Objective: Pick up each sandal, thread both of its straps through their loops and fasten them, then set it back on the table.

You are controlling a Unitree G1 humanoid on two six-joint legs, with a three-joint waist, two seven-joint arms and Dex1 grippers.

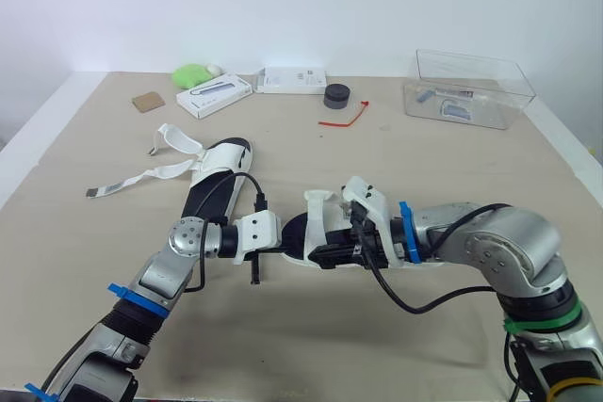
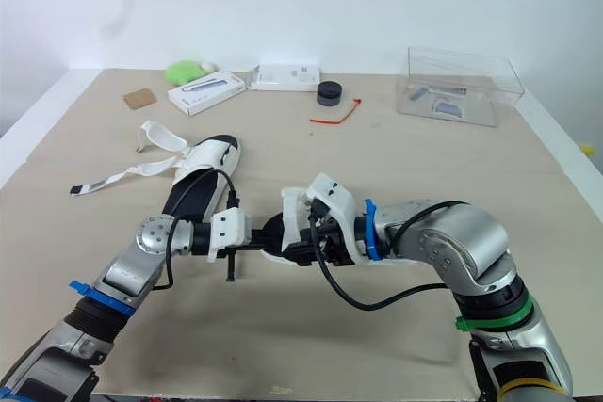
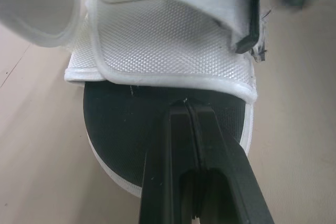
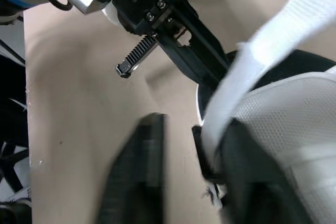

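A white sandal with a black insole lies at the table's middle between my two grippers. My left gripper is shut and empty over its sole; in the left wrist view the fingers meet over the black insole under the white mesh strap. From the other side my right gripper stands open, one finger against a loose white strap. A second sandal lies at the left with its straps undone and spread on the table.
Along the back edge stand a clear plastic box, two white boxes, a green object, a black round item, a red tie and a brown card.
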